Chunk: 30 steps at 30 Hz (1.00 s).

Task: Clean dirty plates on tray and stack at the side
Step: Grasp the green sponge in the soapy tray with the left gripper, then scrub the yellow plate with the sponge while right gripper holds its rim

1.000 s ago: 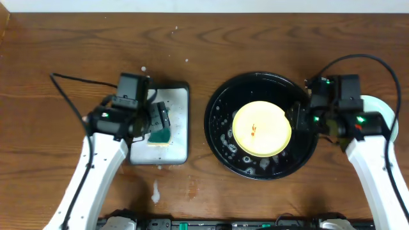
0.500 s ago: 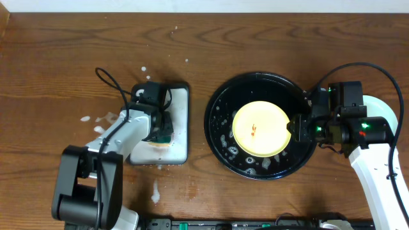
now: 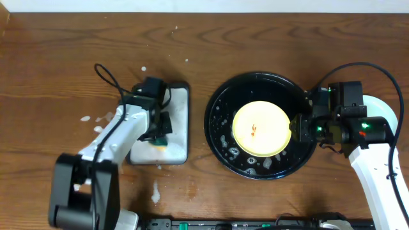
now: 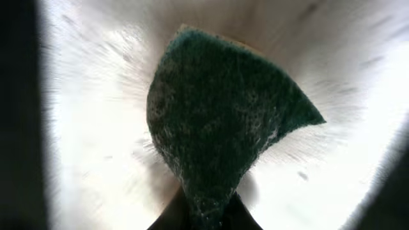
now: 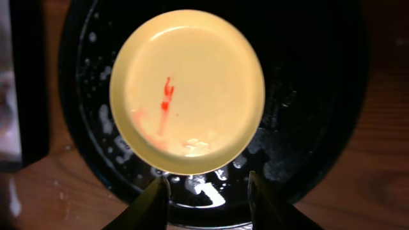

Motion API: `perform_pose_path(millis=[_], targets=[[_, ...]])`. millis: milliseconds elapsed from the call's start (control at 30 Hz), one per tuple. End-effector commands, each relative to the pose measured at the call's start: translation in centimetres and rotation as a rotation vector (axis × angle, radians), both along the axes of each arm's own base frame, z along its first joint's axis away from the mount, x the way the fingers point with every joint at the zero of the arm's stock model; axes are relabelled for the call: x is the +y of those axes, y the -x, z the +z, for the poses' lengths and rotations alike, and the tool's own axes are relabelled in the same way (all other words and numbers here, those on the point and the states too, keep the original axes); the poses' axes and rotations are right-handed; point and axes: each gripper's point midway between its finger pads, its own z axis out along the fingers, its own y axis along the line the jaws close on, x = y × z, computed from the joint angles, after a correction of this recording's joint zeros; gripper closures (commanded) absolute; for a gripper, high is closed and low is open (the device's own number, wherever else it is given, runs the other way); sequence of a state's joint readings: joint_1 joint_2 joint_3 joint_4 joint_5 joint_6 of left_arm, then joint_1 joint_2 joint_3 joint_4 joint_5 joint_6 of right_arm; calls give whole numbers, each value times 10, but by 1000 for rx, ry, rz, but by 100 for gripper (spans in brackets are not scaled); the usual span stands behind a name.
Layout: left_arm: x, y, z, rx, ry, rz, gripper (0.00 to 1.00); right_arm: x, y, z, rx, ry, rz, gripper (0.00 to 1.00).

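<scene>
A yellow plate (image 3: 261, 128) (image 5: 187, 89) with a red smear lies in the middle of the round black tray (image 3: 220, 102) (image 5: 313, 128), which is wet with foam. My right gripper (image 3: 298, 128) (image 5: 208, 195) is open over the tray's right rim, its fingertips just short of the plate's edge, nothing between them. A pale plate (image 3: 382, 108) lies on the table at the far right, mostly hidden under the right arm. My left gripper (image 3: 160, 126) (image 4: 204, 214) is shut on a green sponge (image 3: 163, 135) (image 4: 223, 121), pinching its near corner over the white tray.
The rectangular white tray (image 3: 180, 121) (image 4: 96, 128) lies left of the black tray. Foam spots mark the wood at the left (image 3: 89, 119) and near the front edge (image 3: 155, 190). Cables loop above both arms.
My left gripper has shut on the sponge, and the left arm has come down. The right gripper has narrowed a little at the tray's rim.
</scene>
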State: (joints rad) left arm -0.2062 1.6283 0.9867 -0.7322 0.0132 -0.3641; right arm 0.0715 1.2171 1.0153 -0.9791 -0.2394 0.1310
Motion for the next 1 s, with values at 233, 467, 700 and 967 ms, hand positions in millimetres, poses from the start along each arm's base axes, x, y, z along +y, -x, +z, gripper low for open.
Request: perform_pose_path(millis=[233,467,700,967], targets=[[1,-16,42,-116,-9,-10,93,-16,-6,-34,117,100,-58,63],[-34,-31,84,-171,61,-89,93,-10,-21,-79,211,99,-10,63],[-121,-37,129,-265,286,-228,93,-14,-29,-123,306,91,-15,64],[-215,-25,124,-271,462,-308,92,-10,-46,-154,299,0,39,92]])
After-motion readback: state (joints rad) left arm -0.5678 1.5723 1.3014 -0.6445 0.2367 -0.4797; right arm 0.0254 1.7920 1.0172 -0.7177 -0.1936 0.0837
